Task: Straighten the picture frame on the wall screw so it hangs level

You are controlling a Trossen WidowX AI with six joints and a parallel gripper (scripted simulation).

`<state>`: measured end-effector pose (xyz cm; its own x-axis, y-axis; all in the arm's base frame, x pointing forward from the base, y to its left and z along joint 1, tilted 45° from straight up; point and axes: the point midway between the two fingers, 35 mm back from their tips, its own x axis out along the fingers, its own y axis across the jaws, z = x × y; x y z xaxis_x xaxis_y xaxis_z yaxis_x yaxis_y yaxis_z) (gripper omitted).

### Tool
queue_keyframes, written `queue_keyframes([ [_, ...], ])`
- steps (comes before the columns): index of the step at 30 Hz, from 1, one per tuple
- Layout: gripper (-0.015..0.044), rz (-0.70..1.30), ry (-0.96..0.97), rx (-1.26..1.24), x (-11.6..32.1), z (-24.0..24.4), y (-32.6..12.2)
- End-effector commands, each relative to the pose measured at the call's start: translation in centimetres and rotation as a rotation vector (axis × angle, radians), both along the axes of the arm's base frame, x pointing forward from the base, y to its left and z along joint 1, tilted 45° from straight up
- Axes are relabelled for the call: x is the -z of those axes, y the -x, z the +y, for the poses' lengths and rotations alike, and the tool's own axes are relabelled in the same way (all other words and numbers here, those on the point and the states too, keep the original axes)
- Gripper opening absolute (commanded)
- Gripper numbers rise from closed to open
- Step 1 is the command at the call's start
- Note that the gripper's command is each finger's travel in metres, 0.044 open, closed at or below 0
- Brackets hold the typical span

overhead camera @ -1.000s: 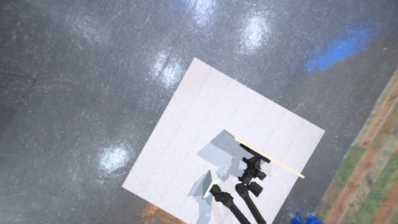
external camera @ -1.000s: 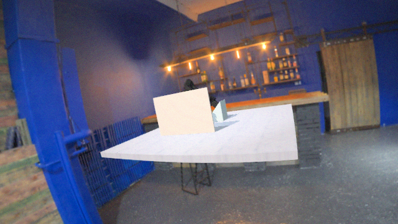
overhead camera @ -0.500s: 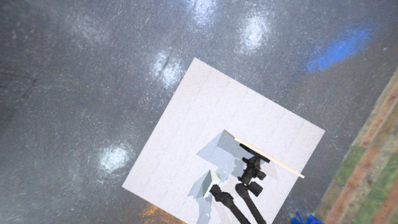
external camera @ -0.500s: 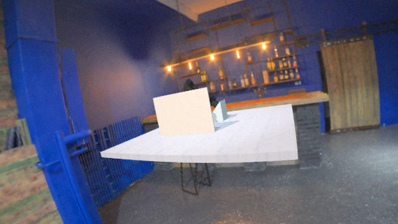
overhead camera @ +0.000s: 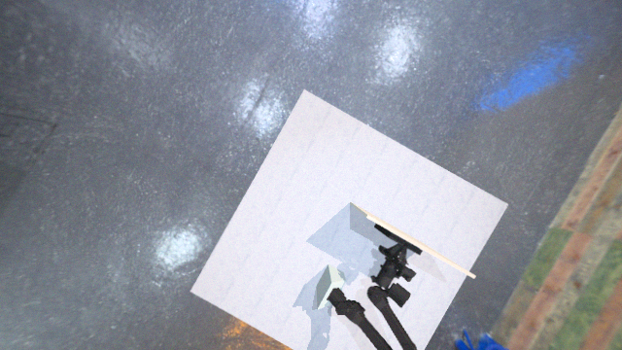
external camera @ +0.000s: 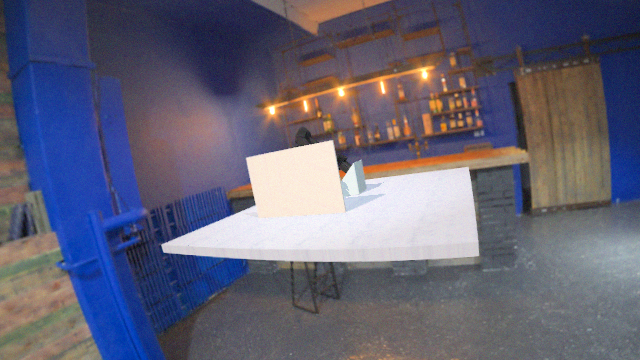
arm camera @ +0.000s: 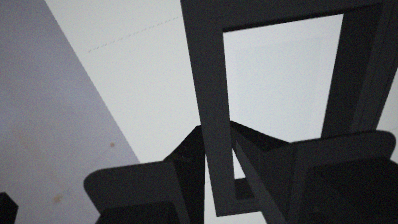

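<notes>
The picture frame (overhead camera: 384, 231) (arm camera: 210, 100) is dark with a pale inside. It is against the near face of the thin cream wall panel (overhead camera: 447, 262) (external camera: 295, 182), seen edge-on from above. My gripper (arm camera: 214, 128) is shut on the frame's left side bar in the wrist view, one finger on each side. In the top view, it reaches the frame from below. The exterior view shows the panel's back, which hides the frame. The screw and notched strip are hidden. How level the frame hangs cannot be told from these views.
The panel stands on a white table (overhead camera: 311, 146) (external camera: 410, 215). A pale green wedge-shaped piece (overhead camera: 331, 286) (external camera: 355, 178) is left of my arm in the top view, with another dark jointed arm part (overhead camera: 352, 311) touching or close to it.
</notes>
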<state>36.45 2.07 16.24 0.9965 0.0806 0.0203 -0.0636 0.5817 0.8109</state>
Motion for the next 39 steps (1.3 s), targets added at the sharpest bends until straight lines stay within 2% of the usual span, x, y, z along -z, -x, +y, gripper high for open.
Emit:
queue_keyframes([
  [1, 0.0, -0.003, -0.003, -0.012, 0.06, 0.16, 0.01],
  [31, 0.0, -0.001, 0.006, -0.008, 0.43, -0.18, -0.03],
  [39, 0.0, -0.007, 0.073, -0.006, 0.5, -0.19, -0.04],
])
